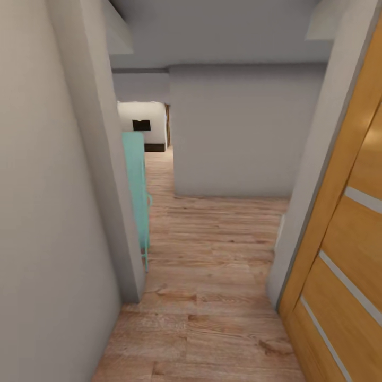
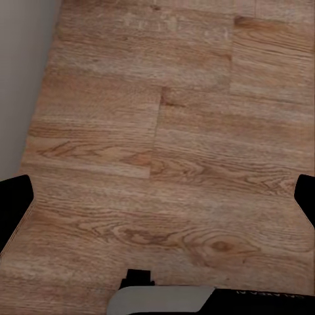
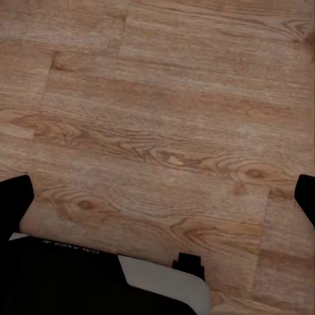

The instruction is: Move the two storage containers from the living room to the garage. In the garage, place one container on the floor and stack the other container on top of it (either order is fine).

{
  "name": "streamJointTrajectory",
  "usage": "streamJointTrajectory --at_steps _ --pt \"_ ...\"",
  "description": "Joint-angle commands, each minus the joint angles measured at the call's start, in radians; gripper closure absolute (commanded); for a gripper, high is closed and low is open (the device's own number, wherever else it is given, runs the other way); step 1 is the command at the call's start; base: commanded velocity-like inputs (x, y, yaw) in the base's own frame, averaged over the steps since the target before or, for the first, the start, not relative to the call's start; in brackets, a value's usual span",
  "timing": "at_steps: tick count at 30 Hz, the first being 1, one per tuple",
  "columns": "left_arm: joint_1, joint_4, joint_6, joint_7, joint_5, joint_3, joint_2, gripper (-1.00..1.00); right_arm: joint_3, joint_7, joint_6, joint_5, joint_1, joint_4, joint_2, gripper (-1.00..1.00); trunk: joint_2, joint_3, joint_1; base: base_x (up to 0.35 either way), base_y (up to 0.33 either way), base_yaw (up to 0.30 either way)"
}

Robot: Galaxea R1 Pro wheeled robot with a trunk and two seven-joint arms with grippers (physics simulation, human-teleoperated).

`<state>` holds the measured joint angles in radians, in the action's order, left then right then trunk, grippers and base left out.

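Robot in transit through a corridor. Left end effector (image 2: 157, 197) and right end effector (image 3: 157, 197) both hang over the wood plank floor (image 1: 212, 297), fingers spread wide, nothing between them; presumably stowed low for driving. Orange-brown door (image 1: 345, 254) stands just beside the robot, open. Beyond it, a turquoise folded ironing board against the wall corner (image 1: 114, 212). Containers not in sight; likely further on, past the ironing board.

I'm in a home hallway: wood plank floor (image 1: 212, 297), plain pale walls (image 1: 244, 132), an orange-brown wooden door (image 1: 345, 254), a turquoise folded ironing board.
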<state>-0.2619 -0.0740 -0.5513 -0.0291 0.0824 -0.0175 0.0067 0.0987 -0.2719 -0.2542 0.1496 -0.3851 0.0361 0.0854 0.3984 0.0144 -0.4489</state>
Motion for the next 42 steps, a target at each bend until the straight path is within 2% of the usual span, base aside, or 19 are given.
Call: streamJointTrajectory --at_steps 1,33,42 --pt "-0.002 -0.004 -0.006 -0.003 0.006 -0.001 0.0 -1.0 0.009 -0.001 -0.007 0.01 -0.002 0.004 0.001 -1.0 0.002 0.002 -0.001 0.324 0.0 0.0" --pt "-0.002 -0.004 -0.005 -0.002 0.006 -0.001 0.002 -1.0 0.009 -0.001 -0.008 0.01 -0.002 0.004 0.001 -1.0 0.002 0.002 -0.001 0.324 0.0 0.0" --pt "-0.002 -0.004 -0.005 0.009 0.006 -0.001 0.001 -1.0 0.009 -0.001 -0.008 0.01 -0.002 0.004 0.001 -1.0 0.002 0.002 -0.001 0.324 -0.085 0.0"
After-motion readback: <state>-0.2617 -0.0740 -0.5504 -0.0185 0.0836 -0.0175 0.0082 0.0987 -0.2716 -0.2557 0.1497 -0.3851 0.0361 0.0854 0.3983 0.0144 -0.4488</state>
